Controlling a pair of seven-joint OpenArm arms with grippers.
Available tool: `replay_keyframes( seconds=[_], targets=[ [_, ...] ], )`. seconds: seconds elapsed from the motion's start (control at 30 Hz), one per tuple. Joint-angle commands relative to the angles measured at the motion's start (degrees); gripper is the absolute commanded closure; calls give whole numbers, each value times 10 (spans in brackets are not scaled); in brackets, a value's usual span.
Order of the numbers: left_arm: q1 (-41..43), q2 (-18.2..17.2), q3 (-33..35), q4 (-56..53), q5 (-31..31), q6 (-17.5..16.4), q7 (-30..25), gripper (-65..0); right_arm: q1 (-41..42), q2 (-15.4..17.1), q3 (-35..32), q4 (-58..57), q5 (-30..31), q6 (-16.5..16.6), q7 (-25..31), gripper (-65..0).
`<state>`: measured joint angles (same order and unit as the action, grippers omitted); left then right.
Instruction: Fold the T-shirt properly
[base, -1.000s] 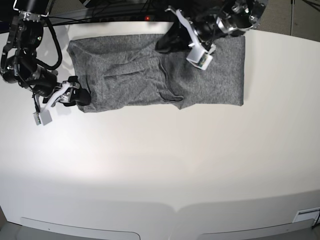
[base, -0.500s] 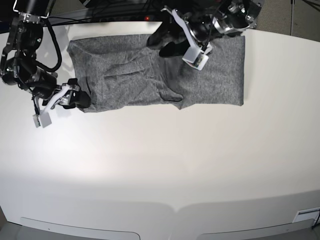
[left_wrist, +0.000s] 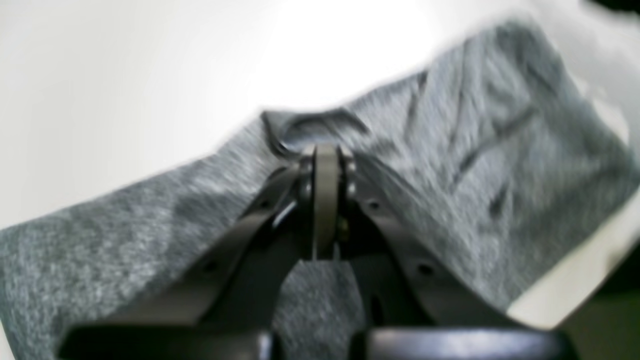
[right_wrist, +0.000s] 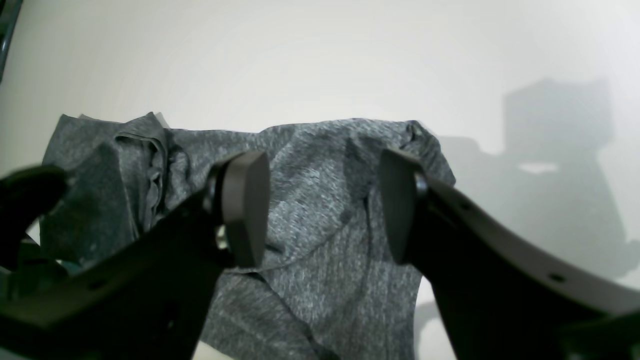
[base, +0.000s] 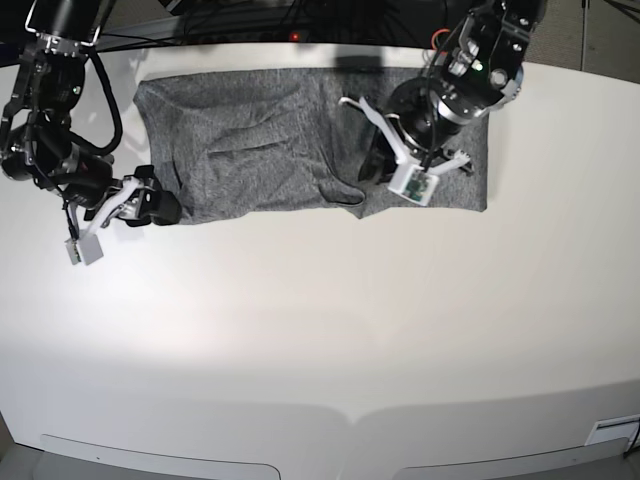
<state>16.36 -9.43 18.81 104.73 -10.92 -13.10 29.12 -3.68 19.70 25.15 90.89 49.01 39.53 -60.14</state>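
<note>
T-shirt (base: 260, 150) is laid flat across the far part of the white table (base: 320, 330), as a wide dark-grey band running side to side in the base view, partly folded, with creases and an overlapping flap near its middle front edge.

Left claw (base: 378, 165) is seen over the shirt's right-hand half in the base view, above the fabric close to the front edge, just beside the folded flap. In the left wrist view the claw (left_wrist: 326, 165) is seen with its jaws brought fully together, pad against pad, the tips pointing at a small curled fold of hem on the shirt (left_wrist: 450, 165). No cloth can be seen between the pads; whether the tips touch the fabric cannot be told, the view being blurred.

Right claw (base: 160, 205) is seen at the shirt's left front corner in the base view, well above the table, right at the edge of the cloth. In the right wrist view the claw (right_wrist: 320, 205) is seen with jaws spread wide apart, nothing between them; the shirt (right_wrist: 310, 210) is seen beyond and below the gap, bunched into folds on the left of that view, its corner lying on the table (right_wrist: 320, 60). The fingers (right_wrist: 245, 205) appear raised above the fabric, but contact cannot be judged from this angle.

The rest of the table surface is seen bare and brightly lit.
</note>
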Motion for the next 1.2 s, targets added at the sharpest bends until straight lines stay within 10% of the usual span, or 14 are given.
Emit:
replay_keyframes(
  seconds=[0.0,0.57,0.97,1.17],
  targets=[
    [-3,1,0,10,8,-2,-10,0,8,9,4,9,9,5,9,-351],
    [-15,103,1,-104,127,-2,-73,0,8,9,4,9,9,5,6,-351],
    [-95,116,57,-170,128,-1,-54,0,8,9,4,9,9,5,-19,-351],
    [-95,108,60,-94,30,-4,-31,0,8,20,4,9,10,5,-68,-351]
  ],
)
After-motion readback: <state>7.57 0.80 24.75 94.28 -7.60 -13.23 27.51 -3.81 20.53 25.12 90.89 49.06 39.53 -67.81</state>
